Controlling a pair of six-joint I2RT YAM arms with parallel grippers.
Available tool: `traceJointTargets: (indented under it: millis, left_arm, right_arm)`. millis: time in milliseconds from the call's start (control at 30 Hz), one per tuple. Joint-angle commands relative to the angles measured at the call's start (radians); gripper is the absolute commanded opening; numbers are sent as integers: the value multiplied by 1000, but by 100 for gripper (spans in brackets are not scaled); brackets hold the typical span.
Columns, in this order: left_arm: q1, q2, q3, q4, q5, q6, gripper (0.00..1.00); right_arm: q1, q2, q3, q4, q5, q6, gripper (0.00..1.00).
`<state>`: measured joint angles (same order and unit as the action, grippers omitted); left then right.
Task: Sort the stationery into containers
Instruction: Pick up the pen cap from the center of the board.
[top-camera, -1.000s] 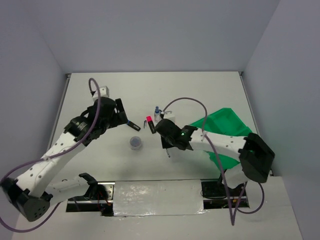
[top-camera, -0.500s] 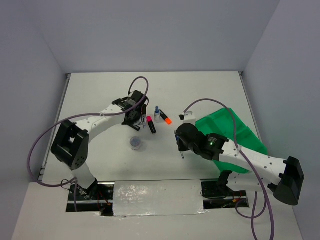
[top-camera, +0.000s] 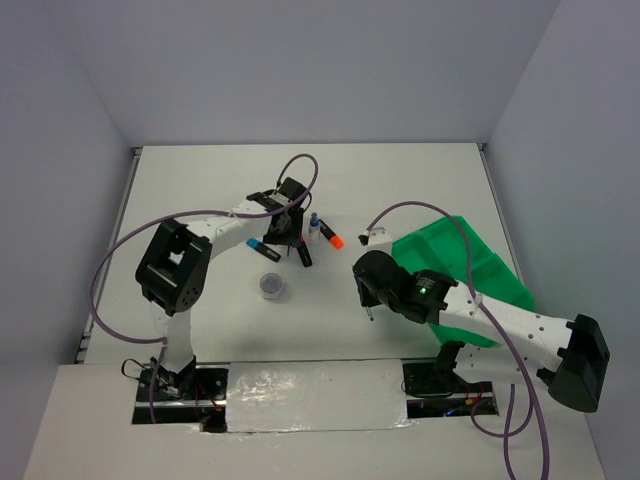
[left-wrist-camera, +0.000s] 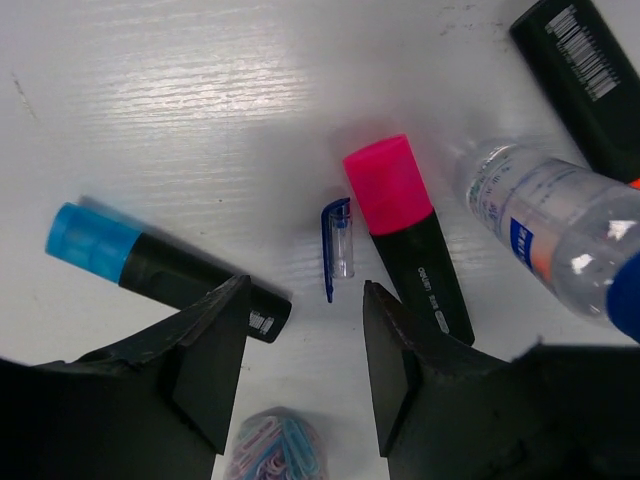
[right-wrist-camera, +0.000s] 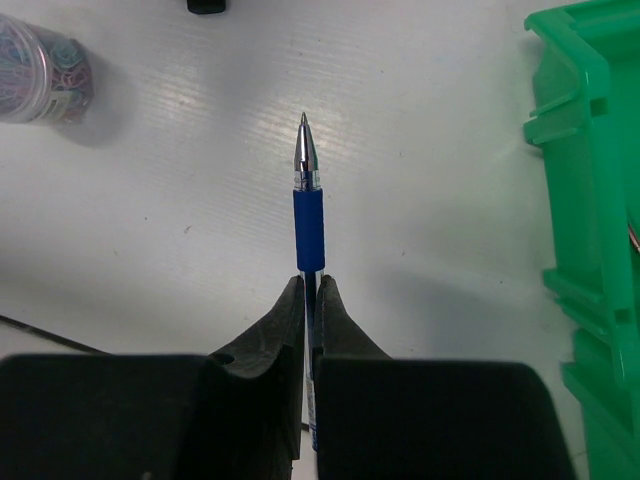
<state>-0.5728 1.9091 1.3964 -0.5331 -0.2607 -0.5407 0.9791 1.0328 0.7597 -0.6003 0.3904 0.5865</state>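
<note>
Since 0.5 s ago the left claw (top-camera: 287, 230) has slid rightward over the cluster in the middle of the counter (top-camera: 200, 180). The blue-capped highlighter (top-camera: 255, 243) now lies uncovered just left of it. The pink cap seen from above then is now under the claw. The right claw (top-camera: 366, 296) has scarcely shifted. It is clenched on the blue pen (top-camera: 368, 309), between the cluster and the green tray (top-camera: 470, 262) at the right edge.

The left wrist view shows what the overhead one hides. The left claw is released, its 2 fingers (left-wrist-camera: 210, 350) apart with nothing between them. A loose blue pen cap (left-wrist-camera: 338, 248) lies just ahead of the gap. The pink-capped highlighter (left-wrist-camera: 405, 235) is just beside the cap, with the bottle (left-wrist-camera: 545, 225) beyond it. The tub (left-wrist-camera: 275, 455) holds coloured paper clips.

The right wrist view shows the pen gripped by its barrel behind the blue sleeve, its tip pointing away from the claw.
</note>
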Motion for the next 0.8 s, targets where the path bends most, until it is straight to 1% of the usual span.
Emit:
traceJointTargets:
  millis: [0,233,400,467,600,767]
  left_arm:
    - [4,28,12,25,21,13,60]
    - [4,67,16,50,26,8,59]
    - [4,102,30,44,2,1,59]
    - [4,119,39,30,-5,-5,56]
    - [4,130,38,33,-20,-13,55]
    - [5,142,39,24,-23,-22,49]
  right_arm:
    - [1,-14,4,-6,36,-14,0]
    - [1,16,18,4,25,-30,0]
    - [0,29,29,7,22,-39,0]
    - [0,33,33,7,21,-40,0]
    - [0,35,36,10,18,-45,0]
    - [0,35,32,14,10,-45,0]
